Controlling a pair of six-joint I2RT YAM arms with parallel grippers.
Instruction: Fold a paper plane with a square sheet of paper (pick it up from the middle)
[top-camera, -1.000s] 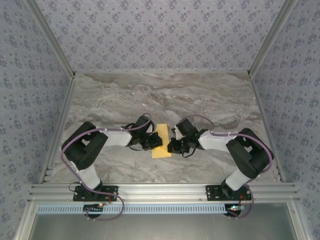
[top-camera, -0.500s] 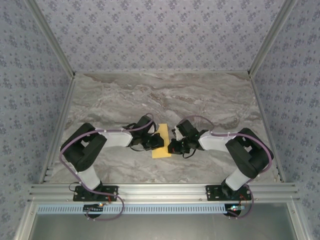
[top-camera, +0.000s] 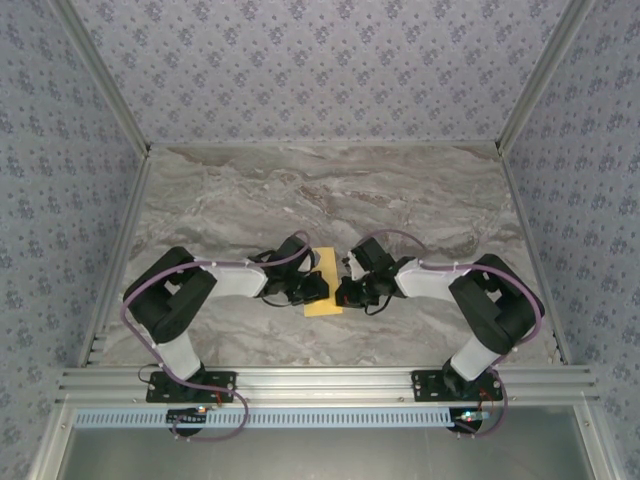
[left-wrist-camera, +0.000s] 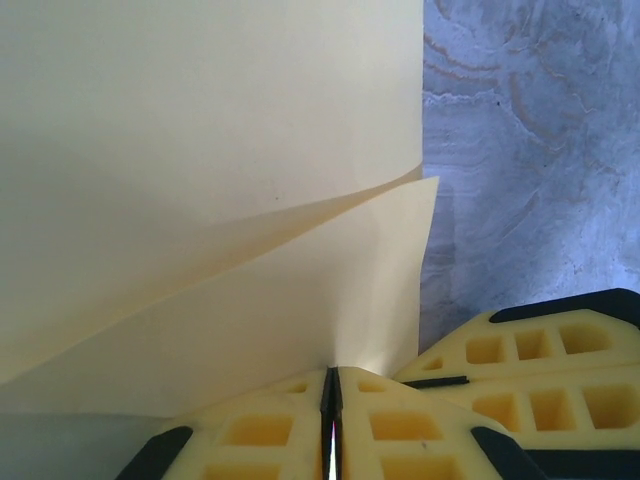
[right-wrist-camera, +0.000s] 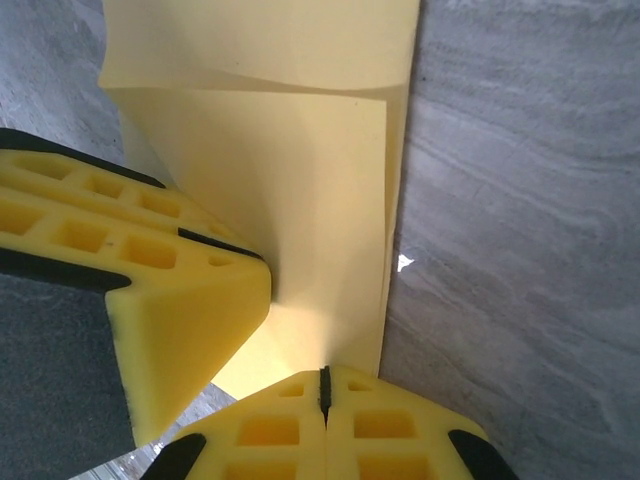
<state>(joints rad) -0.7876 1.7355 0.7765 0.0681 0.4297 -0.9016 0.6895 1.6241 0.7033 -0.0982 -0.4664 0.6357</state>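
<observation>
Thin mustard-yellow square sheet of paper (top-camera: 324, 306) (left-wrist-camera: 200, 150) (right-wrist-camera: 320, 180): folded double, upper layer bowed up, lying in the near half of the grey marbled desk (top-camera: 330, 190), midway between its side edges. Left gripper (top-camera: 318, 288) (left-wrist-camera: 330, 375), yellow-fingered: jaws slightly open, tips at the sheet's left edge. Right gripper (top-camera: 342, 293) (right-wrist-camera: 325, 375): jaws closed, tips at its right edge. Whether either pinches a layer cannot be told.

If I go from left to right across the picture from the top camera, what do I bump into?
left arm → left gripper → folded yellow sheet of paper → right gripper → right arm
</observation>
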